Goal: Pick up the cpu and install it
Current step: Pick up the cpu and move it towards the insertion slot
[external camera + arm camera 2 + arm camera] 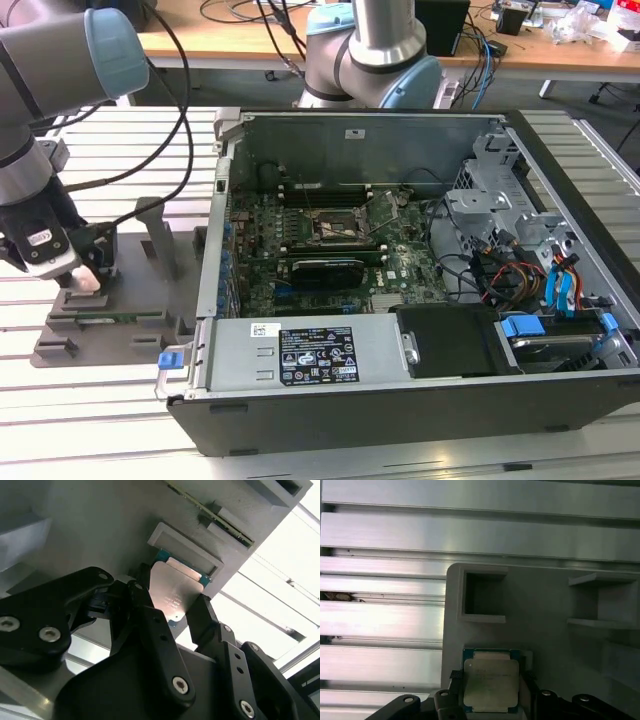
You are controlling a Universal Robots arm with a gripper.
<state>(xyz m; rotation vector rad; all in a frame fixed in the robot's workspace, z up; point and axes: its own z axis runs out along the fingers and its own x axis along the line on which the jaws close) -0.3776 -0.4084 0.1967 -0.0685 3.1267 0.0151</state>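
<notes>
The hand [172, 596] grips the cpu [490, 682] flat, metal top up.

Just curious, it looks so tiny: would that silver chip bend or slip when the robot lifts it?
Probably stiff: the cpu has a flat metal top. Likely light, being thin and small beside the end effector. Its smooth, shiny lid may be slippery.

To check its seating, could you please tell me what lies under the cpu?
The grey fixture plate shows around the cpu, which rests on it; the spot directly beneath is covered by the chip itself.
</notes>
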